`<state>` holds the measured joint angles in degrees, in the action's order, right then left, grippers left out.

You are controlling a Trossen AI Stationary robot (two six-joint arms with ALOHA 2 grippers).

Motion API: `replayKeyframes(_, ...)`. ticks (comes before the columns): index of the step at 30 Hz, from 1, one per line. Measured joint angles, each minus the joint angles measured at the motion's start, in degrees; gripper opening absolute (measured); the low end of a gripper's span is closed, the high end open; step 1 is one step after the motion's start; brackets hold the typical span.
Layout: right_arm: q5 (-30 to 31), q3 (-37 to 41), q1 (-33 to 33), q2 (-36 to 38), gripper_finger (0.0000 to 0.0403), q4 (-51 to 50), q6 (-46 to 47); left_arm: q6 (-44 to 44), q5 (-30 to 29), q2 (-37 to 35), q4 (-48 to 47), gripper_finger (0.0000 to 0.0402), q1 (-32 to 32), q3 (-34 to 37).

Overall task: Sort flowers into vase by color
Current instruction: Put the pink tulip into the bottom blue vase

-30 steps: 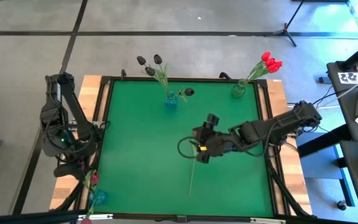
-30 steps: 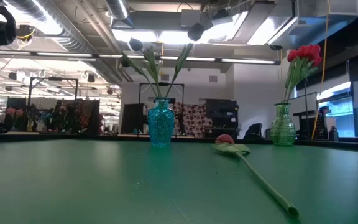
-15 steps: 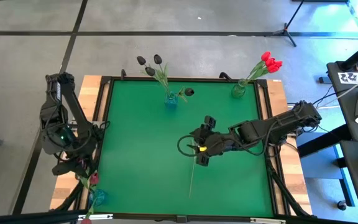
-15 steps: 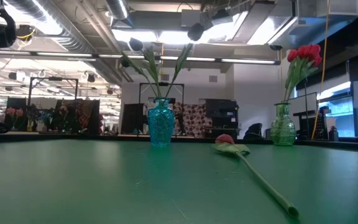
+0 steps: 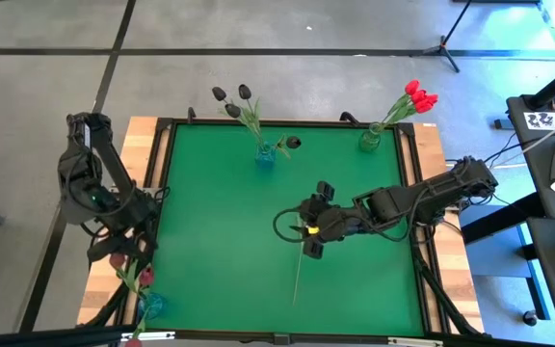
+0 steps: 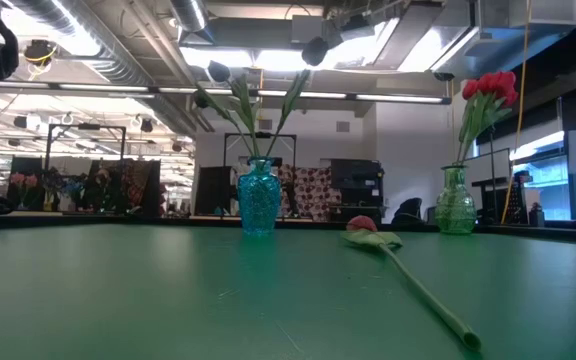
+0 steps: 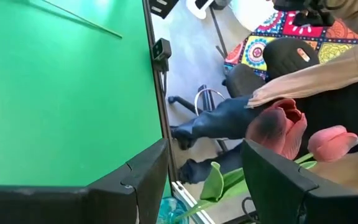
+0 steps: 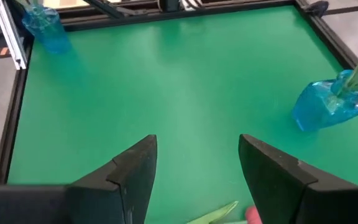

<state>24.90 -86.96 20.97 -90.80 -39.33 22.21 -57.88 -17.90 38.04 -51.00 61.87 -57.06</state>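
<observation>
A red tulip [image 5: 299, 280] lies flat on the green table, its head [image 6: 361, 224] pointing toward the far edge. My right gripper [image 5: 308, 236] hovers open above its head end; the head [image 8: 252, 215] and a leaf show just beyond the fingers. My left gripper [image 5: 121, 253] is open at the table's near left corner, beside two reddish tulip heads [image 7: 281, 124] that stand in a small blue vase [image 5: 150, 306]. A blue vase [image 5: 265, 154] at the far edge holds dark tulips. A green vase [image 5: 369, 141] there holds red tulips [image 5: 416, 96].
The table has a raised dark frame [image 5: 165, 183] and wooden side boards. A dark tulip head [image 5: 294, 142] hangs low beside the far blue vase. Bare green surface [image 5: 220, 251] lies between the two arms. A seated person's legs [image 7: 229, 118] show beyond the table's near edge.
My left arm has shifted a little toward the far edge, uncovering a second tulip head beside the near left vase. My right gripper has barely moved over the lying tulip, which has stayed in place.
</observation>
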Motion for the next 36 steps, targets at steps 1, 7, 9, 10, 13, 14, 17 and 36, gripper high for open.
replayKeyframes(1, -0.3, 0.0, 0.0, 0.0, 0.0227, -0.2, 0.1, -0.1, 0.1, 0.0, 0.0, 0.0197, 0.0, 0.0)
replayKeyframes(7, -0.6, 0.0, 0.0, -0.1, 0.0227, -1.2, 3.5, -0.5, -1.6, 0.2, 0.9, 0.0197, 0.0, 0.0)
replayKeyframes(9, -1.8, 0.0, 0.0, -0.2, 0.0227, -1.3, 3.7, 0.3, -3.5, 0.2, 1.6, 0.0197, 0.0, 0.0)
replayKeyframes(10, -2.4, 0.0, 0.0, -0.2, 0.0227, -1.3, 4.1, 0.7, -4.9, 0.2, 1.8, 0.0197, 0.0, 0.0)
replayKeyframes(13, -2.1, 0.0, 0.0, -0.2, 0.0227, -1.2, 8.9, 2.2, -11.3, 0.2, 3.8, 0.0197, 0.0, 0.0)
replayKeyframes(14, -1.7, 0.0, 0.0, -0.2, 0.0227, -1.3, 10.4, 2.9, -13.8, 0.2, 4.6, 0.0197, 0.0, 0.0)
replayKeyframes(17, 0.3, 0.0, -0.1, -0.2, 0.0227, -1.3, 13.5, 3.4, -22.1, 0.2, 7.1, 0.0197, -1.7, 0.0)
replayKeyframes(36, -10.5, 0.1, -7.8, -18.9, 0.0227, -16.8, 73.7, 3.7, -30.4, 9.6, 15.5, 0.0197, -26.0, 0.1)
